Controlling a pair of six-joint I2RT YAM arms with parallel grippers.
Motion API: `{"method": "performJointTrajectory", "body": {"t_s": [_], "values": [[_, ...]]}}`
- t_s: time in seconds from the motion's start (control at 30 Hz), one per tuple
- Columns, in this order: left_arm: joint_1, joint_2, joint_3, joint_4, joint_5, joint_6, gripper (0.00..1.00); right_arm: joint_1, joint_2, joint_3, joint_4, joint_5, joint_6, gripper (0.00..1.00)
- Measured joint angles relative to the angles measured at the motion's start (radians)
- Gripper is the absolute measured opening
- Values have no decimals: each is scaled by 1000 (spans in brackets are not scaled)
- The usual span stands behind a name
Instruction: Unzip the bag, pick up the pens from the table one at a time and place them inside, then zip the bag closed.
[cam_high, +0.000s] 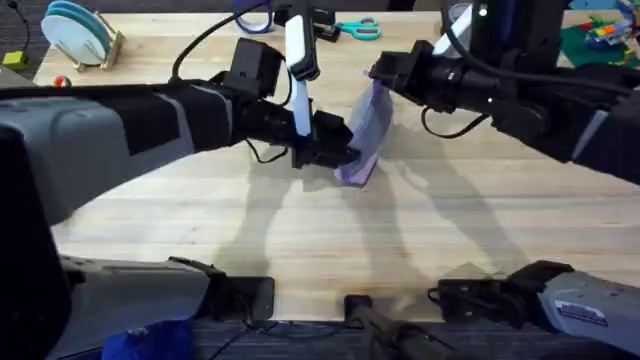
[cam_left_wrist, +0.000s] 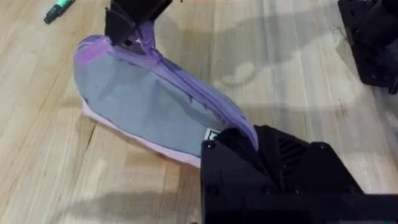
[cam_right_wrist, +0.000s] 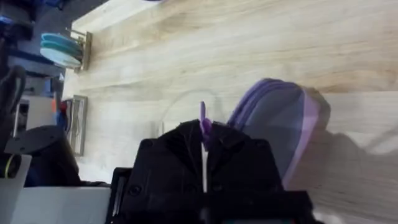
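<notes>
The lavender bag (cam_high: 366, 128) is held up off the table (cam_high: 300, 240) between both grippers, tilted with one end high. My left gripper (cam_high: 330, 152) is shut on its lower end, beside the small pale label (cam_left_wrist: 210, 133). In the left wrist view the zipper (cam_left_wrist: 186, 84) runs along the bag's (cam_left_wrist: 143, 99) upper edge. My right gripper (cam_high: 378, 76) is shut on the purple zipper pull (cam_right_wrist: 203, 126) at the upper end, with the bag (cam_right_wrist: 280, 121) just beyond its fingers. One green pen (cam_left_wrist: 60, 8) lies on the wood past the bag.
A rack of blue plates (cam_high: 78, 32) stands at the far left corner. Teal-handled scissors (cam_high: 358, 28) lie at the back centre. Coloured blocks on a green mat (cam_high: 598, 36) sit at the far right. Bare wood stretches in front of the bag.
</notes>
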Motion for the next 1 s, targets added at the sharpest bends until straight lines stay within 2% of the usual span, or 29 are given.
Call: {"method": "performJointTrajectory", "body": {"t_s": [0.37, 0.57, 1.0], "values": [[0, 0, 5, 2, 7, 0, 43, -46, 0, 25, 49, -19, 2, 31], [-7, 0, 2, -22, -14, 0, 43, -78, -40, 98, 106, -12, 3, 31], [-8, 0, 2, -22, -16, 0, 43, -80, -54, 101, 96, -47, -47, 30]]}}
